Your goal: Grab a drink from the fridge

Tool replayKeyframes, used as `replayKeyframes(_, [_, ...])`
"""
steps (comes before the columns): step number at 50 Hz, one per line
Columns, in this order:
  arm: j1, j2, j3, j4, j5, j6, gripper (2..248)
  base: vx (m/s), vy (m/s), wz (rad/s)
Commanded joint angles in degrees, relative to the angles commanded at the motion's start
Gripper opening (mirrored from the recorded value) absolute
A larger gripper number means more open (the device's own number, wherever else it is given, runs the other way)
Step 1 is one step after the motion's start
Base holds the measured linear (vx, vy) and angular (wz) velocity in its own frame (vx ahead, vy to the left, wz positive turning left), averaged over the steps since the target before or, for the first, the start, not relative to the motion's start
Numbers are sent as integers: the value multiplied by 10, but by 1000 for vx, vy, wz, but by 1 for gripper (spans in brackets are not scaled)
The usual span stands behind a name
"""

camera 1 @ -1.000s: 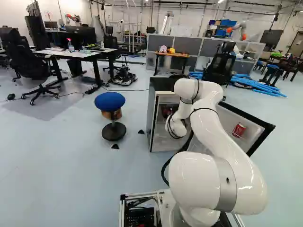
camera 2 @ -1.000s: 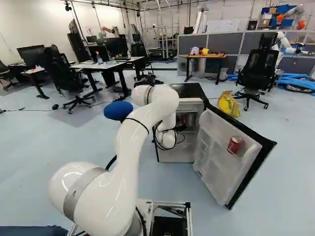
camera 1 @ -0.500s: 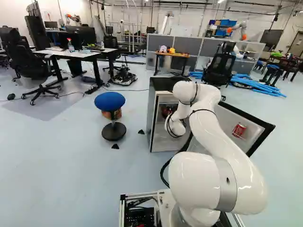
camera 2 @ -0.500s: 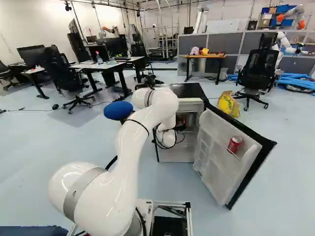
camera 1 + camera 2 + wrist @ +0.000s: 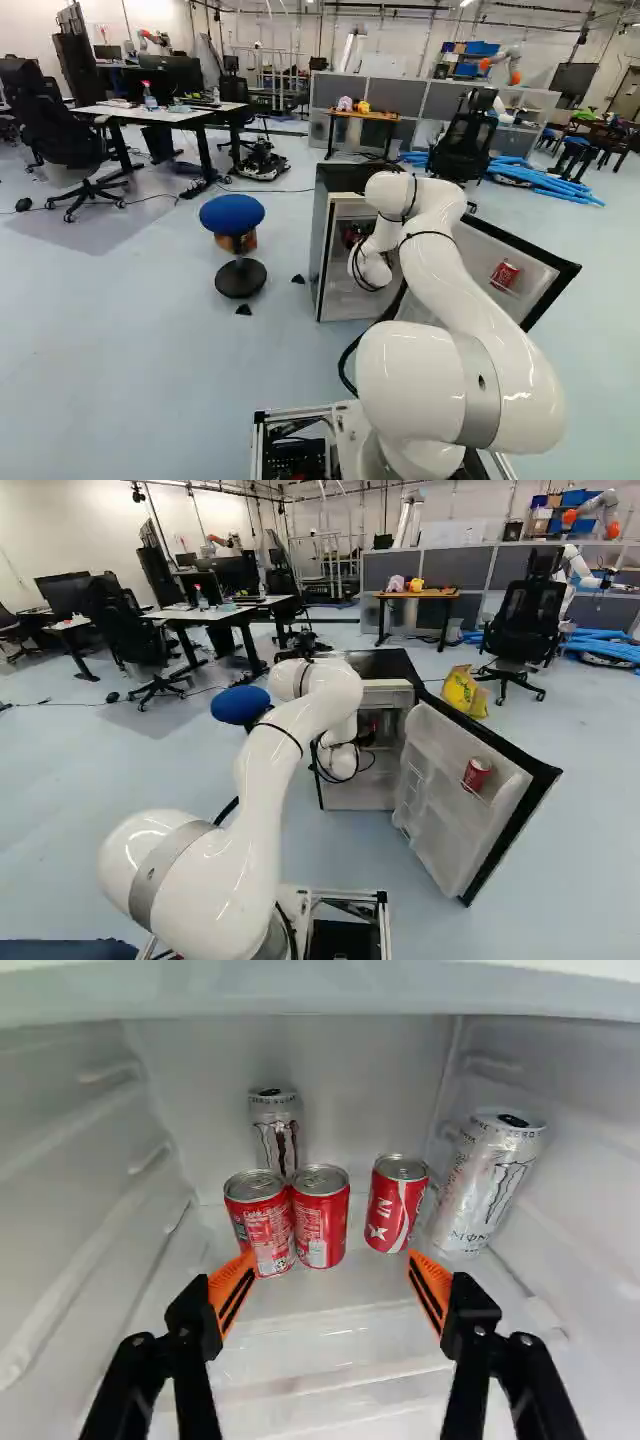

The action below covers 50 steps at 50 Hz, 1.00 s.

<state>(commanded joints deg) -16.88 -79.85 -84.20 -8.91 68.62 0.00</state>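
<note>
While jaws stand parted, three red cans (image 5: 320, 1222) upright ahead.

My arm (image 5: 205, 885) stands in what looks like a robotics lab: the right base view shows another robot (image 5: 571, 568) at upper right, desks (image 5: 188, 614), monitors (image 5: 234, 572) and office chairs (image 5: 128, 625) at upper left, and grey partitions (image 5: 455, 572) and a metal frame (image 5: 335, 562) near the top.

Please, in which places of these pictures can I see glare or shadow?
Left base view: bright highlights on the white arm; right base view: highlights there too, and reflections on the fridge top; wrist view: shine on the clear shelf, faint shadow behind the rear silver can.
</note>
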Motion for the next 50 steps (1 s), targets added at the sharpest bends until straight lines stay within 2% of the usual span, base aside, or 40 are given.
replayKeyframes(3, [0, 0, 0, 0, 0, 0, 209, 0, 0, 0])
replayKeyframes(4, [0, 0, 0, 0, 0, 0, 197, 0, 0, 0])
replayKeyframes(8, [0, 0, 0, 0, 0, 0, 197, 0, 0, 0])
replayKeyframes(9, [0, 0, 0, 0, 0, 0, 185, 0, 0, 0])
replayKeyframes(13, [0, 0, 0, 0, 0, 0, 185, 0, 0, 0])
replayKeyframes(14, [0, 0, 0, 0, 0, 0, 172, 0, 0, 0])
replayKeyframes(19, [0, 0, 0, 0, 0, 0, 172, 0, 0, 0])
replayKeyframes(20, [0, 0, 0, 0, 0, 0, 160, 0, 0, 0])
replayKeyframes(24, [0, 0, 0, 0, 0, 0, 160, 0, 0, 0])
replayKeyframes(25, [0, 0, 0, 0, 0, 0, 148, 0, 0, 0])
replayKeyframes(29, [0, 0, 0, 0, 0, 0, 148, 0, 0, 0])
replayKeyframes(30, [0, 0, 0, 0, 0, 0, 136, 0, 0, 0])
replayKeyframes(35, [0, 0, 0, 0, 0, 0, 136, 0, 0, 0])
replayKeyframes(36, [0, 0, 0, 0, 0, 0, 124, 0, 0, 0])
replayKeyframes(40, [0, 0, 0, 0, 0, 0, 124, 0, 0, 0])
replayKeyframes(41, [0, 0, 0, 0, 0, 0, 115, 0, 0, 0])
replayKeyframes(50, [0, 0, 0, 0, 0, 0, 120, 0, 0, 0])
